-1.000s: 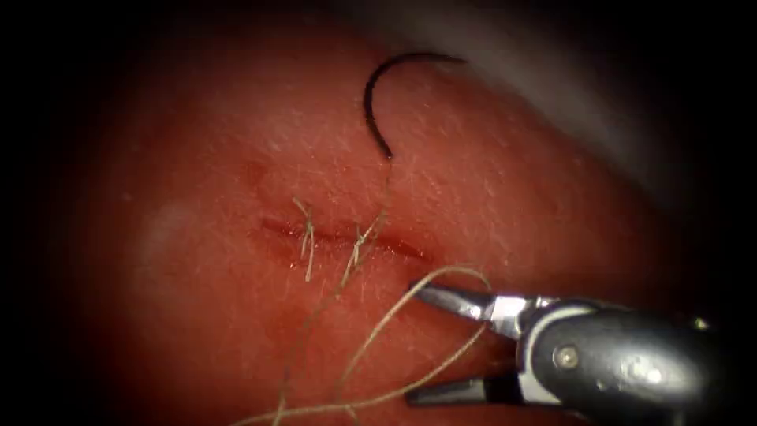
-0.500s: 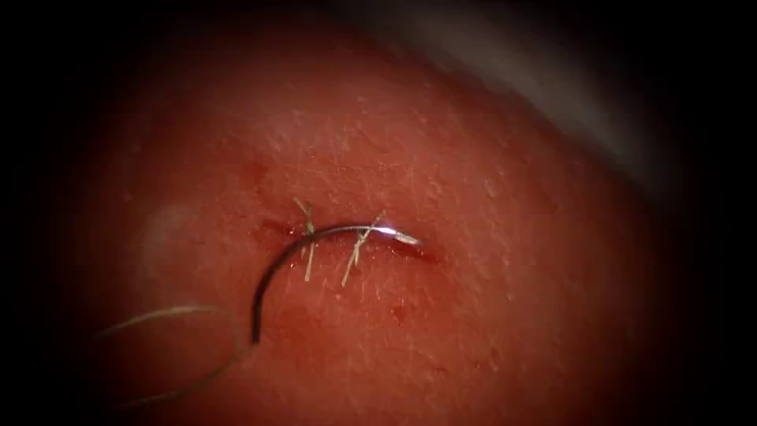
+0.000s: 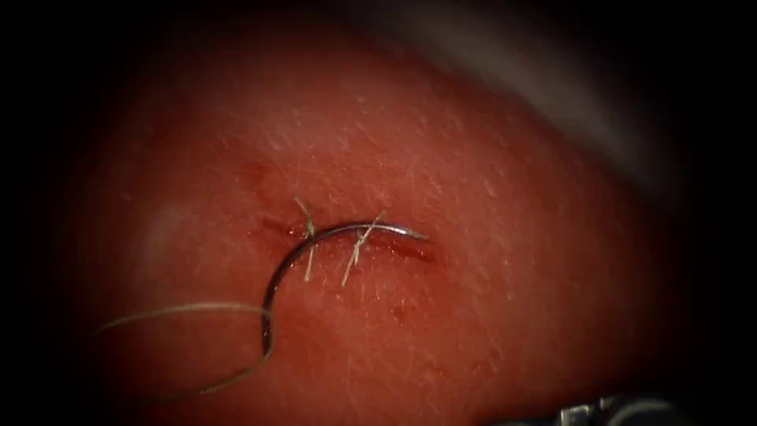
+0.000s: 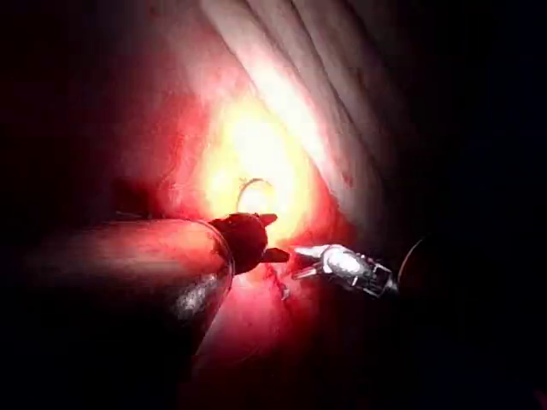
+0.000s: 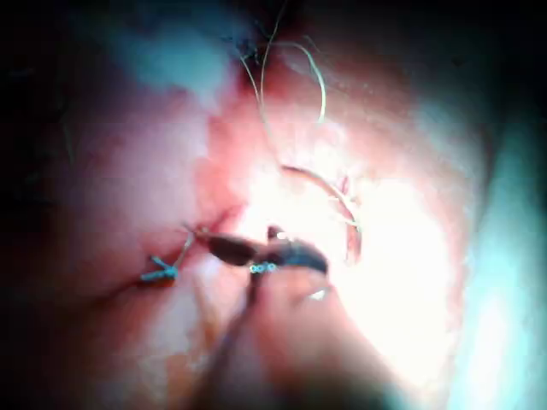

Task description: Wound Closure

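Right claw: slim silver needle driver (image 4: 297,262), released, gripping nothing.
Left claw: dark one (image 4: 273,237) facing it, also spread and empty.
Needle: curved steel needle (image 3: 315,241), well up-left of the right claw, lying loose across the cut (image 3: 410,251) in the red tissue (image 3: 473,158). Guessing it's parked for a regrip.
Thread: tan strand (image 3: 189,308) trailing from its tail, farther out.

The dark curved steel needle (image 3: 315,251), which a second ago lay clear of the reddish tissue's (image 3: 489,237) cut (image 3: 347,237) near its far edge, now lies across the cut, over the two pale cut thread ends (image 3: 307,237). Against half a second ago it sits slightly further right. Its pale tan thread (image 3: 189,309) now trails from the needle's tail toward the tissue's left edge. The grey metal right tool (image 3: 623,410) is now at the tissue's near edge.
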Robot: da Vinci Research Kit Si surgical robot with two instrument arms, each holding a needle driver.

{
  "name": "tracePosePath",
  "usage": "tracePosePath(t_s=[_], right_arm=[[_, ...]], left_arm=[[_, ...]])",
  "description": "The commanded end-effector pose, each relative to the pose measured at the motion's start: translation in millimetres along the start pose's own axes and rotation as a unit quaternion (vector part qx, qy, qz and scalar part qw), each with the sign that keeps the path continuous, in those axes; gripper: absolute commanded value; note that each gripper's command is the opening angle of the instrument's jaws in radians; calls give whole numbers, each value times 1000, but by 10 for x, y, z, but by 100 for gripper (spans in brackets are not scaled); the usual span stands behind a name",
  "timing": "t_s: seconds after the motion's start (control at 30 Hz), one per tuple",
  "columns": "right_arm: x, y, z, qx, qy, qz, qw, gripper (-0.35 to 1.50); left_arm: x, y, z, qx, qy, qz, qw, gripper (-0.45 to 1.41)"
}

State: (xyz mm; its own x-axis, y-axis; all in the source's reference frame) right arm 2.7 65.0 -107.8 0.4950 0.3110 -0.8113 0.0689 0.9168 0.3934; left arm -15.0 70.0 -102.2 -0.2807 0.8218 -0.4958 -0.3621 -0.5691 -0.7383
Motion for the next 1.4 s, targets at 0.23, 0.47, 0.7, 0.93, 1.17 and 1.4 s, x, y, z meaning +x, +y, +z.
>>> tracePosePath(t_s=[0.23,0.47,0.7,0.93,1.17,1.4], right_arm=[[1,14,-1,-28,-4,17,999,125],[0,14,-2,-30,-4,18,999,125],[0,13,2,-31,-4,18,999,125],[1,12,2,-31,-6,18,999,126],[2,12,4,-32,-6,18,999,126],[4,12,9,-34,-6,18,999,126]], left_arm=[[42,-40,150,139,-7,58,988,69],[23,-88,260,185,-145,110,966,67],[4,-99,333,142,-162,109,970,64],[-31,-101,343,130,-284,116,943,64],[-62,-126,336,107,-378,129,910,62],[-83,-161,366,70,-380,173,906,53]])
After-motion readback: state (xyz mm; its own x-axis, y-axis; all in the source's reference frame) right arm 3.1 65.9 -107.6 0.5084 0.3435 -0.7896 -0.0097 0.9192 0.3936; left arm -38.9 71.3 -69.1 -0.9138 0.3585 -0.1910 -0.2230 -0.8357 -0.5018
